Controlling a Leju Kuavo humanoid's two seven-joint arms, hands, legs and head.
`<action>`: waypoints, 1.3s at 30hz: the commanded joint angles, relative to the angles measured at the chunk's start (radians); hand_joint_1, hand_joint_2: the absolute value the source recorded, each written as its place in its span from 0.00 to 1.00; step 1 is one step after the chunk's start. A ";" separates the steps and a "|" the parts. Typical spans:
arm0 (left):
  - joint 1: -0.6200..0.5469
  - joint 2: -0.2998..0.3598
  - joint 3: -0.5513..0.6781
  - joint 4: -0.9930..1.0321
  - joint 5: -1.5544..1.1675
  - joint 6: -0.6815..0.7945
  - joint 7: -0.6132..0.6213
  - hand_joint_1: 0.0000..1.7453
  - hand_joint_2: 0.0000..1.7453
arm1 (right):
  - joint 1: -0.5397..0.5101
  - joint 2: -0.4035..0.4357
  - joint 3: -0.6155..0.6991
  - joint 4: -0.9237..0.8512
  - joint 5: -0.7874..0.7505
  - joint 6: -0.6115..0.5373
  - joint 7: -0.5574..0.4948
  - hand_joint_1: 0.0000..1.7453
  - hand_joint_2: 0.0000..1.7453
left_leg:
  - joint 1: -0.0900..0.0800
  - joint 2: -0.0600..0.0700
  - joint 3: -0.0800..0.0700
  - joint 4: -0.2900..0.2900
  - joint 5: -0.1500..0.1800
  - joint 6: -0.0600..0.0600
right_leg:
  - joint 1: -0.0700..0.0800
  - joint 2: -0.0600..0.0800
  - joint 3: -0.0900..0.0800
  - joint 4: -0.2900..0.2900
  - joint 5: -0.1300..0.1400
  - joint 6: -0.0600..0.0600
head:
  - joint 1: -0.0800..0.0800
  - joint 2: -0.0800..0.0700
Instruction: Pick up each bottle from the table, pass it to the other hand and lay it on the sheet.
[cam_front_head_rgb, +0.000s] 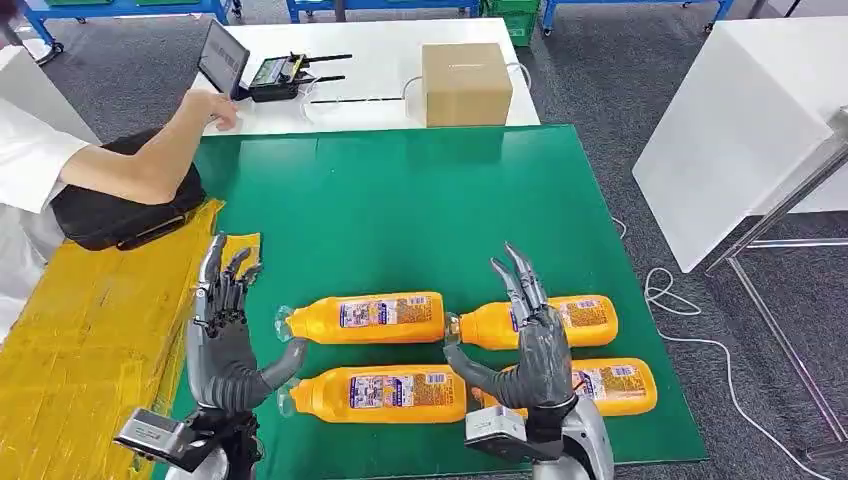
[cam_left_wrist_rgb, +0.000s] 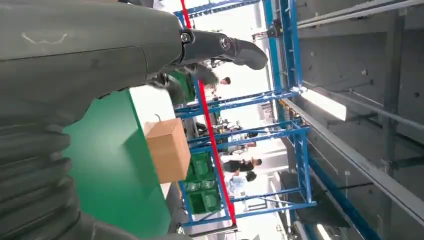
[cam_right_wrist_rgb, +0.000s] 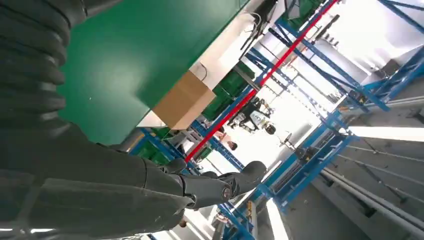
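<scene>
Four orange bottles (cam_front_head_rgb: 368, 317) lie in the lower centre on the green tabletop (cam_front_head_rgb: 400, 200). A person's arm (cam_front_head_rgb: 140, 160) and black bag (cam_front_head_rgb: 120, 215) sit upper left, a cardboard box (cam_front_head_rgb: 465, 83) top centre. The yellow sheet (cam_front_head_rgb: 90, 320) lies lower left. The left hand (cam_front_head_rgb: 225, 330) and right hand (cam_front_head_rgb: 530, 340) hold nothing, fingers spread.

A brown cardboard box (cam_front_head_rgb: 466, 84) stands well ahead of the hands on a white table (cam_front_head_rgb: 385, 60), with a black controller with antennas (cam_front_head_rgb: 285, 75) beside it. A person's bare forearm (cam_front_head_rgb: 150, 160) rests on a black bag (cam_front_head_rgb: 120, 215) ahead of the left hand.
</scene>
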 joint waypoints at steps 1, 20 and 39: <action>-0.037 0.005 -0.003 0.044 0.002 -0.020 0.014 0.00 1.00 | -0.115 -0.058 0.074 0.129 0.157 -0.019 0.080 0.00 1.00 | 0.001 0.001 0.003 -0.002 0.000 0.000 | 0.001 0.001 0.003 -0.002 0.000 0.001 | 0.000 0.000; -0.147 -0.014 -0.041 0.123 0.036 -0.145 0.035 0.00 1.00 | -0.452 -0.010 0.255 0.684 0.345 0.127 0.241 0.00 1.00 | 0.002 0.001 0.006 -0.003 0.001 0.000 | 0.002 0.001 0.005 -0.004 0.002 0.002 | 0.000 0.000; -0.164 -0.021 -0.071 0.150 0.031 -0.161 0.046 0.00 1.00 | -0.485 0.052 0.246 0.815 0.336 0.139 0.263 0.00 1.00 | 0.000 -0.001 0.002 -0.001 0.001 0.000 | 0.000 -0.001 0.001 -0.001 0.001 0.001 | 0.000 0.000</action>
